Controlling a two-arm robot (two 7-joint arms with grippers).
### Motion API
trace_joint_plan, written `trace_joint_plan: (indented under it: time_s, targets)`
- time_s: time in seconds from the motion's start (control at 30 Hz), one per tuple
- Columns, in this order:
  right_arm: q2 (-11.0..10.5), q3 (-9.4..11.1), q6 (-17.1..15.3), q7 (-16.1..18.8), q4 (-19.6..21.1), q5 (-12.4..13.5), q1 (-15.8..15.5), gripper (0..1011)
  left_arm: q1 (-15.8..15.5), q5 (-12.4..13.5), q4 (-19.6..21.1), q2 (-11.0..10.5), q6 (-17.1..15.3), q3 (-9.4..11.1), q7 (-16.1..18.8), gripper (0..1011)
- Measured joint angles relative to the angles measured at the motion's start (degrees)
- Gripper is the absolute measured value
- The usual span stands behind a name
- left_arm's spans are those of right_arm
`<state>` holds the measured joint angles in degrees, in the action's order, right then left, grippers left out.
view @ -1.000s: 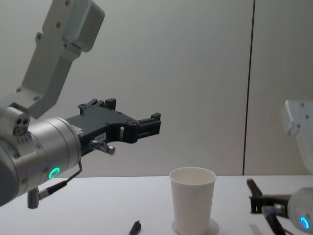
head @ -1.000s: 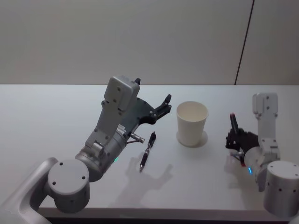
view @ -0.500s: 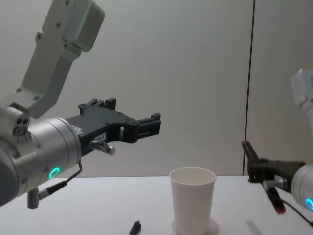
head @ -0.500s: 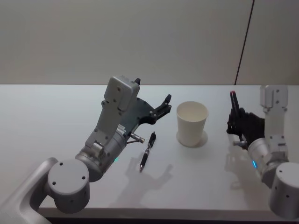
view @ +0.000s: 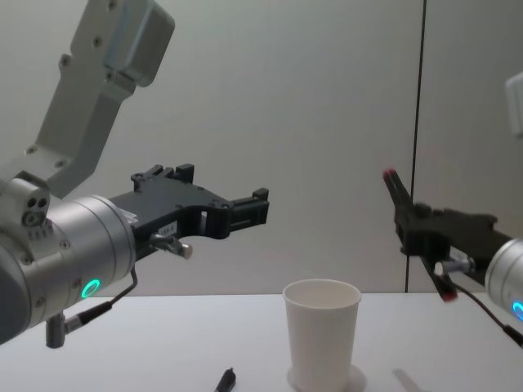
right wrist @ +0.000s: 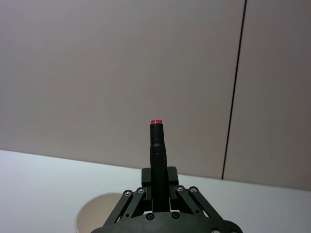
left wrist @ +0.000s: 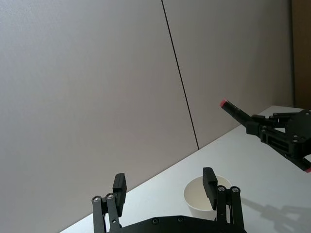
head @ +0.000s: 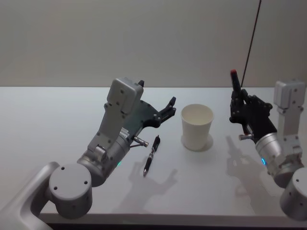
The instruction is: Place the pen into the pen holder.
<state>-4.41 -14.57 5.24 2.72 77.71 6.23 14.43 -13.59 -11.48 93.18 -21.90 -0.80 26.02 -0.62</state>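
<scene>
The pen holder is a white paper cup standing upright mid-table, also in the chest view. My right gripper is raised to the right of the cup and higher than its rim, shut on a black pen with a red end pointing up. The chest view shows this pen tilted in the right gripper. A second black pen lies on the table left of the cup. My left gripper hovers open above that pen, holding nothing.
The white table has free room to the left and in front. The wall behind carries a dark vertical seam. In the left wrist view the cup sits beyond the open fingers.
My right gripper has lifted the red-ended pen from near the table to above the cup's rim height, moving back and slightly towards the cup. The left arm and the lying pen have not moved.
</scene>
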Motion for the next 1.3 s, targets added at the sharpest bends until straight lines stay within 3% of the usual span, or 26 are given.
trace_joint_plan:
  time_s: [0.3,0.4,0.43,0.53,0.73,0.93,1.3]
  targets:
    - [0.2,0.2,9.1,6.0,-4.0,0.1,2.4,176,0.0,0.0,0.0,0.0,0.0,0.0,0.0,1000]
    - [0.7,0.3,13.9,9.3,-7.6,0.3,4.6,176,0.0,0.0,0.0,0.0,0.0,0.0,0.0,1000]
    - [0.7,0.3,13.9,9.3,-7.6,0.3,4.6,176,0.0,0.0,0.0,0.0,0.0,0.0,0.0,1000]
    - [1.5,0.3,18.5,12.2,-12.0,0.5,7.3,176,0.0,0.0,0.0,0.0,0.0,0.0,0.0,1000]
    - [2.8,0.1,24.2,15.1,-19.3,0.2,11.5,176,0.0,0.0,0.0,0.0,0.0,0.0,0.0,1000]
    - [4.1,-0.2,27.9,16.2,-27.0,-0.4,15.7,176,0.0,0.0,0.0,0.0,0.0,0.0,0.0,1000]
    - [6.4,-0.6,31.7,17.1,-39.8,-0.6,22.2,176,0.0,0.0,0.0,0.0,0.0,0.0,0.0,1000]
